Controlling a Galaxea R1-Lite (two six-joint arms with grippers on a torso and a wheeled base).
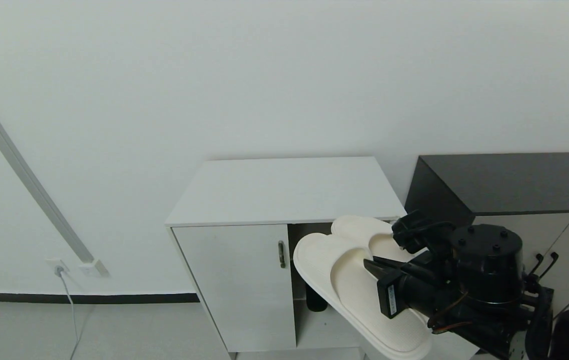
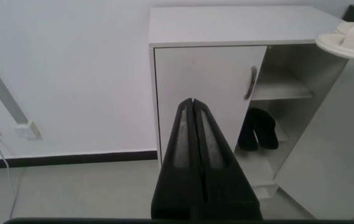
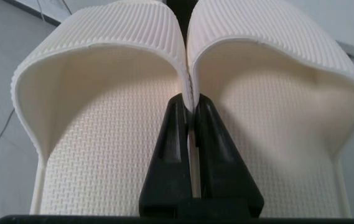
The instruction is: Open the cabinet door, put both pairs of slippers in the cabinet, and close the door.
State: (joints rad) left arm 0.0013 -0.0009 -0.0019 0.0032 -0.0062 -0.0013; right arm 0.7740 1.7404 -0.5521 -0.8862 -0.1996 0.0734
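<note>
Cabinet [image 1: 284, 190]: right door [image 2: 332, 155] swung open, left door [image 1: 236, 280] shut.
White slippers [image 1: 359, 290]: pair held in air just before open right compartment, toes toward opening, long axis running from claw into cabinet.
Dark slippers [image 2: 260, 127]: inside, below shelf.
Right claw [image 3: 192, 106]: pinching white slippers' inner edges; nearer arm.
Left claw [image 2: 192, 102]: pressed together, empty, facing shut door.
Likely next: push forward into the compartment.

Right gripper [image 3: 191, 102] pinches slippers [image 3: 102, 155]; left gripper [image 2: 192, 104] closed.
</note>
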